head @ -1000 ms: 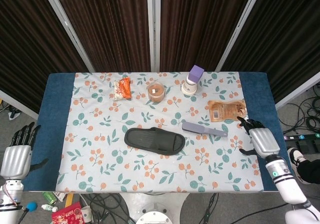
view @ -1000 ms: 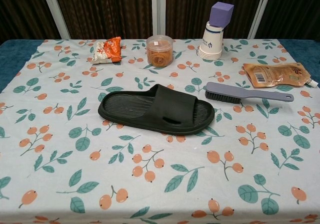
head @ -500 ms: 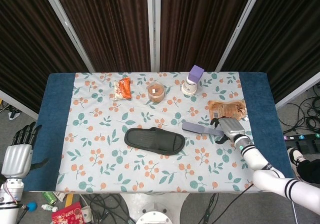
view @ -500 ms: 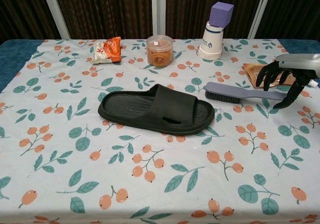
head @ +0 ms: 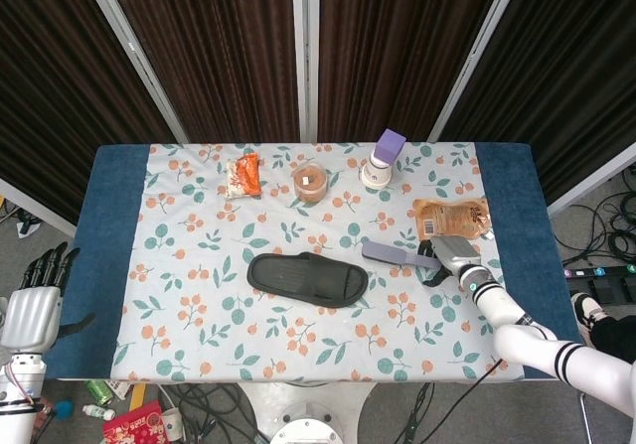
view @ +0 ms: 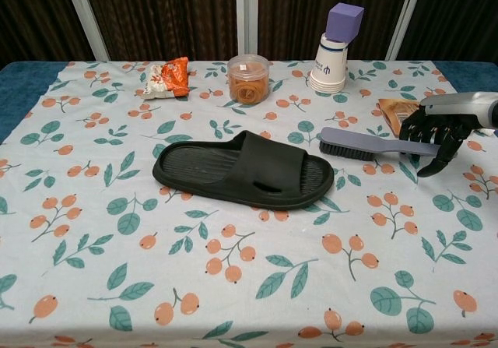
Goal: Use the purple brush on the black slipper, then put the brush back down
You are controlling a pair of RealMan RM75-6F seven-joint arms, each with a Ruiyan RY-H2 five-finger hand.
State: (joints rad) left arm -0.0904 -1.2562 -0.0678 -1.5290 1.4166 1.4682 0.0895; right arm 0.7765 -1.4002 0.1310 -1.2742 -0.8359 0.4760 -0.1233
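The black slipper (head: 308, 278) (view: 245, 170) lies flat in the middle of the floral cloth. To its right, the purple brush (head: 393, 254) (view: 354, 143) rests on the cloth, bristles down and handle pointing right. My right hand (head: 452, 258) (view: 440, 130) is over the handle's far end. Its fingers (view: 424, 134) arch down onto the handle, and the thumb (view: 436, 163) stands apart on the near side. The end of the handle is hidden under the hand. My left hand (head: 30, 305) hangs beside the table's left edge with fingers straight, holding nothing, seen only in the head view.
Along the back of the cloth are an orange snack packet (view: 166, 77), a clear tub (view: 249, 78), and a stack of paper cups (view: 331, 66) topped by a purple block (view: 345, 22). A brown pouch (view: 397, 112) lies just behind my right hand.
My right hand came in from the table's right edge to the brush handle and lowered onto it, fingers curling over it. The brush, slipper and left hand have not moved.
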